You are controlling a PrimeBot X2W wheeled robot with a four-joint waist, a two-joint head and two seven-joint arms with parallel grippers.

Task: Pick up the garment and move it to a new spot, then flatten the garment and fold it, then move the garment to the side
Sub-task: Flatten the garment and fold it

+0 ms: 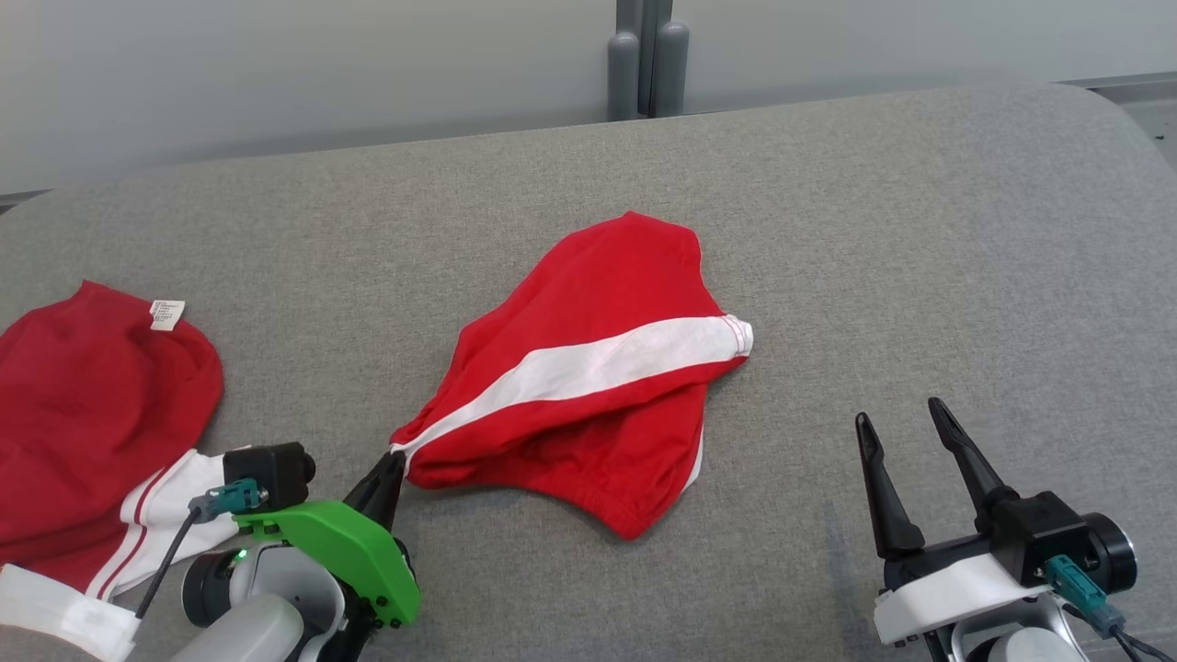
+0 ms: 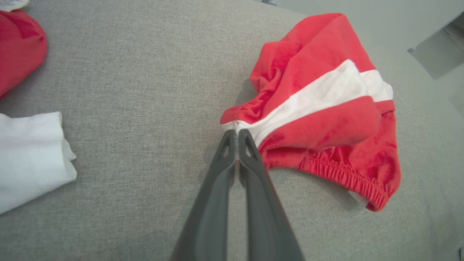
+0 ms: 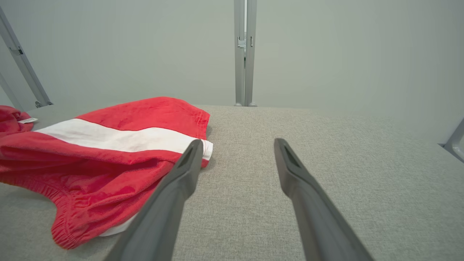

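Early yet — left fingers (image 1: pixel 386 487) clamped on the 7 o'clock corner of the crumpled red garment (image 1: pixel 598 368) mid-counter (image 1: pixel 919 230), right fingers (image 1: pixel 883 487) apart at 4 o'clock — moving, flattening and folding all remain.

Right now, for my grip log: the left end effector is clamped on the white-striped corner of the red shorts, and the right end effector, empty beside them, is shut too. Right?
No: the right end effector is open, jaws apart, as the right wrist view shows. The rest holds: it is empty beside the red shorts, and the left end effector is clamped on their white-striped corner.
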